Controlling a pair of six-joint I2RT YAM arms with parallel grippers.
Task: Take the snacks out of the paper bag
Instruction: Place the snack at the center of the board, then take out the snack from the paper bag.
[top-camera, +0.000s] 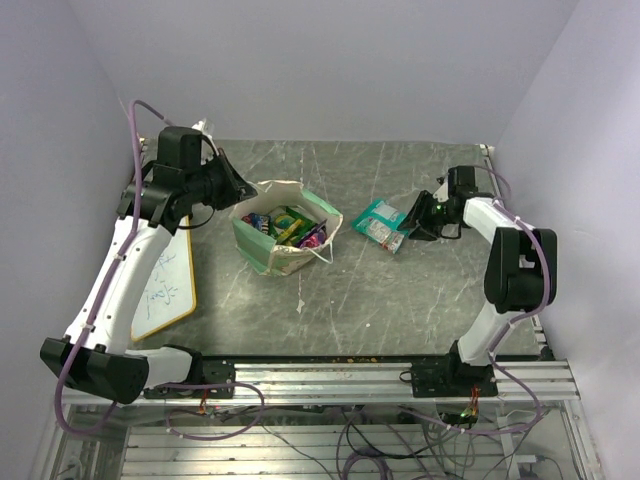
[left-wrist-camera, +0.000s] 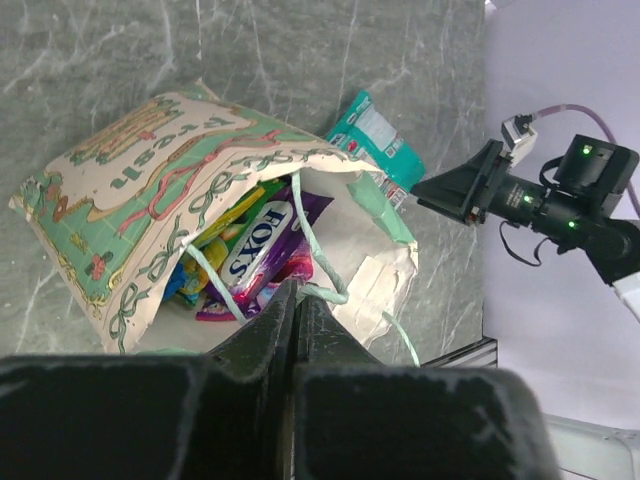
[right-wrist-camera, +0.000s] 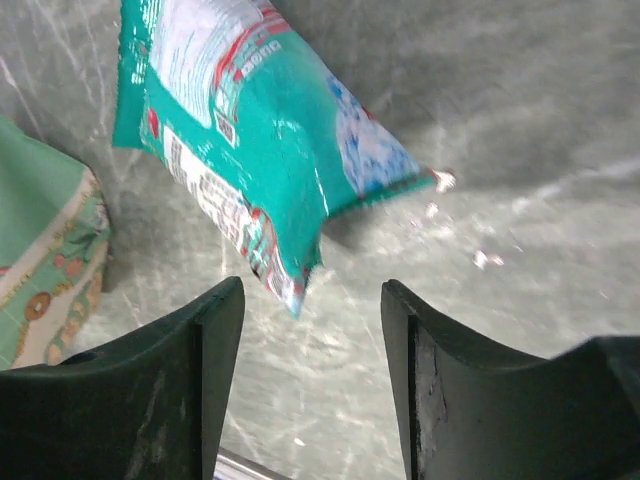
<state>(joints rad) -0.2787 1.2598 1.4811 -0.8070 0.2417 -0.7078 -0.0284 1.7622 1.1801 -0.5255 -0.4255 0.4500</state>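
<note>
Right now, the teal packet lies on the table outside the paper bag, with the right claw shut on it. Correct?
No: the right claw is open, fingers apart, the teal packet free beyond them, as the right wrist view shows. It does lie on the table outside the paper bag.

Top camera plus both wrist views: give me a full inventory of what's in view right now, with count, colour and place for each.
paper bag: one, cream with mint-green sides, centre-left of table, mouth open
snacks in bag: several, purple, yellow-green, blue, inside the bag
teal packet: one, teal, flat on table right of the bag
whiteboard: one, white, wood-framed, left table edge
table: one, grey-green marbled
left pincer: one, black, shut, at the bag's rim
right pincer: one, black, open, beside the teal packet
</note>
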